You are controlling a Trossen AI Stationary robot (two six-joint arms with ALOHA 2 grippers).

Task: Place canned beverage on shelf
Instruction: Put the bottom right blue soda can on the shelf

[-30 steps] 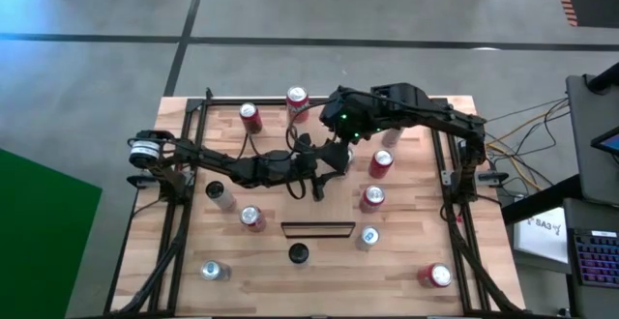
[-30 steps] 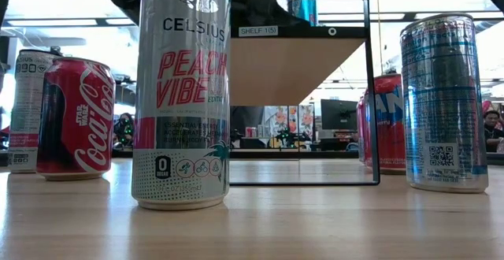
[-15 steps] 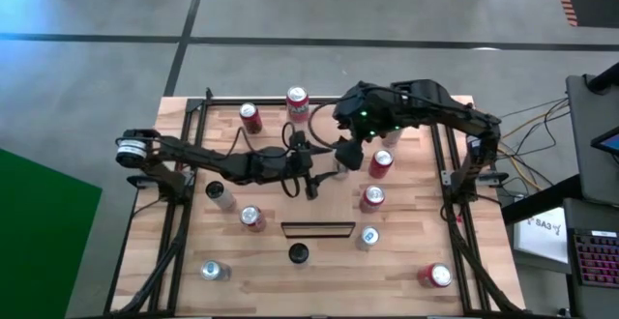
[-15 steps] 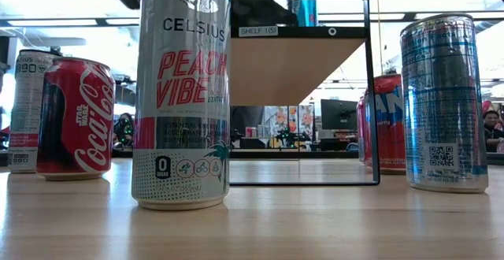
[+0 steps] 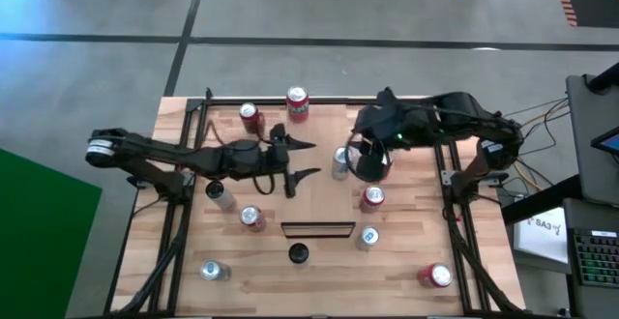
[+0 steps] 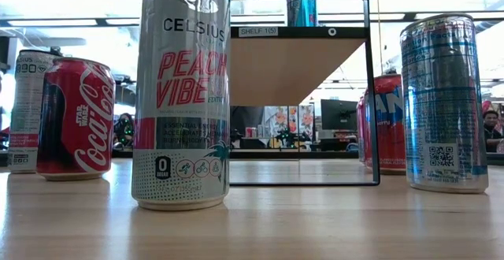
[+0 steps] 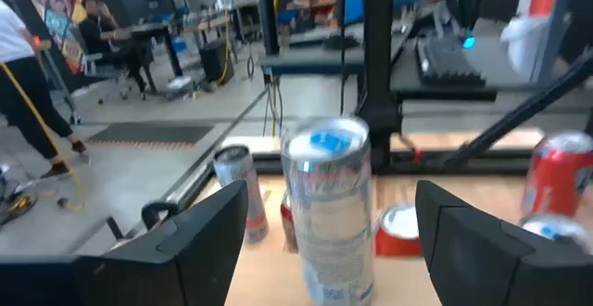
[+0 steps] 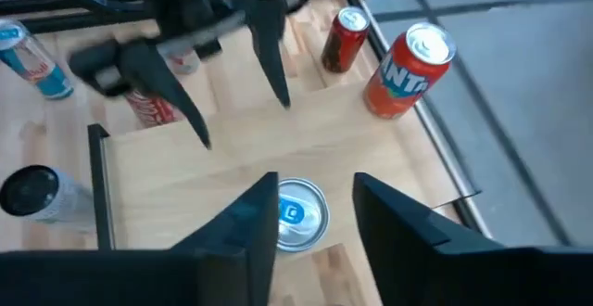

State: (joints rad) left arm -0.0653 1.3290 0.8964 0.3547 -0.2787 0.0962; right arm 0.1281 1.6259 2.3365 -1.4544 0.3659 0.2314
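Observation:
A silver can with a blue top [image 5: 340, 161] stands upright on the right edge of the light wooden shelf [image 8: 167, 204]; the low view shows the can [image 6: 303, 8] on top of the board [image 6: 291, 63]. My left gripper [image 5: 311, 159] hovers level just left of the can, open, with a clear gap to it; its wrist view shows the can [image 7: 329, 213] ahead between the fingers. My right gripper [image 8: 315, 185] hangs higher on the can's right side, slanting down toward it, open with a narrow gap and nothing in it.
Red cans [image 5: 297, 104] [image 5: 251, 118] [image 5: 379, 164] [image 5: 372, 198] and silver cans [image 5: 221, 195] [image 5: 368, 237] stand around the shelf. A dark-topped can [image 5: 298, 253] and a Celsius can [image 6: 183, 94] stand near the shelf's front frame [image 5: 317, 228].
My left gripper has drawn back toward the table's left edge and risen, leaving the can standing on the shelf. My right arm has swung toward the table's right edge, away from the can.

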